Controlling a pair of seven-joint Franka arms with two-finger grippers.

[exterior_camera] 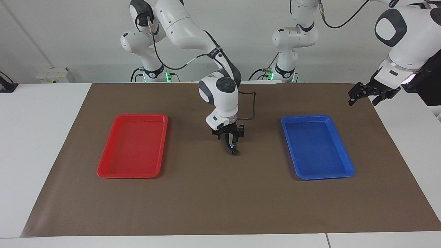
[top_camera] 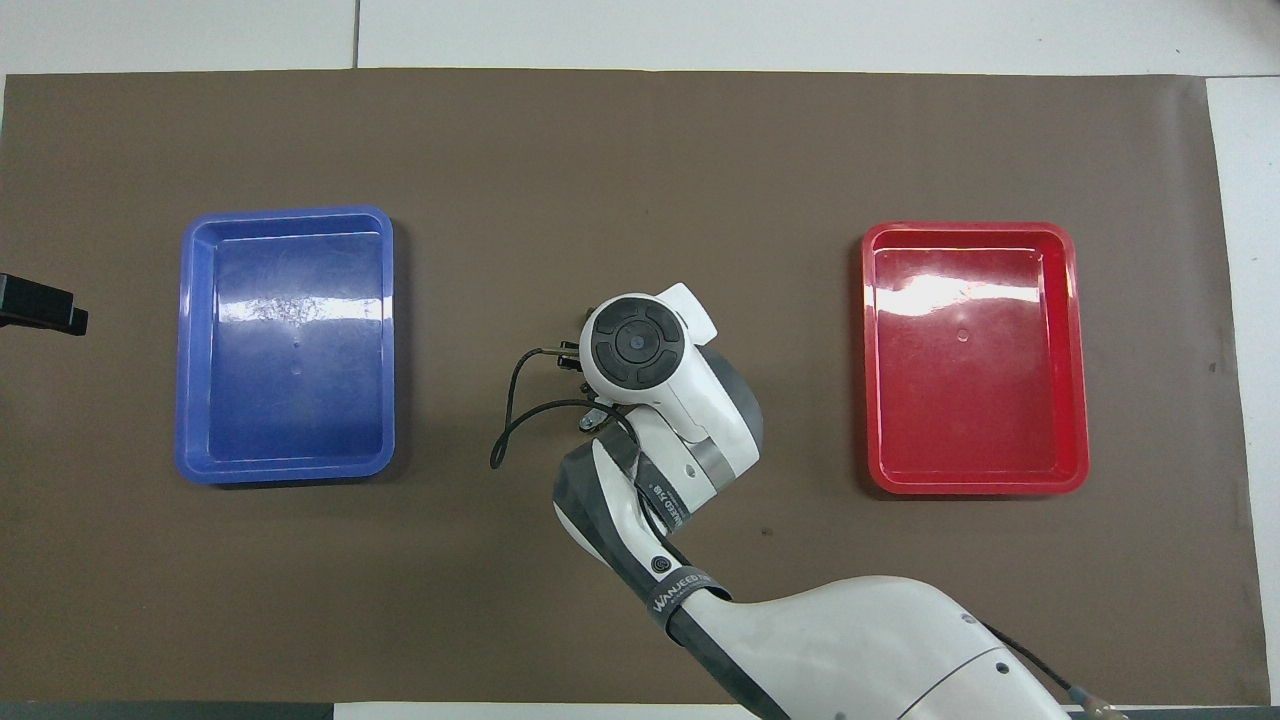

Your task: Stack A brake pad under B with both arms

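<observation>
My right arm reaches down to the middle of the brown mat, between the two trays. Its gripper points straight down just above the mat. A small dark curved piece with a faint glint shows at its tip, on or just over the mat. I cannot tell A brake pad from B there. In the overhead view the right wrist hides that spot. My left gripper hangs open and empty, high over the mat's edge at the left arm's end, where that arm waits.
An empty red tray lies toward the right arm's end of the mat. An empty blue tray lies toward the left arm's end. A black cable loops beside the right wrist.
</observation>
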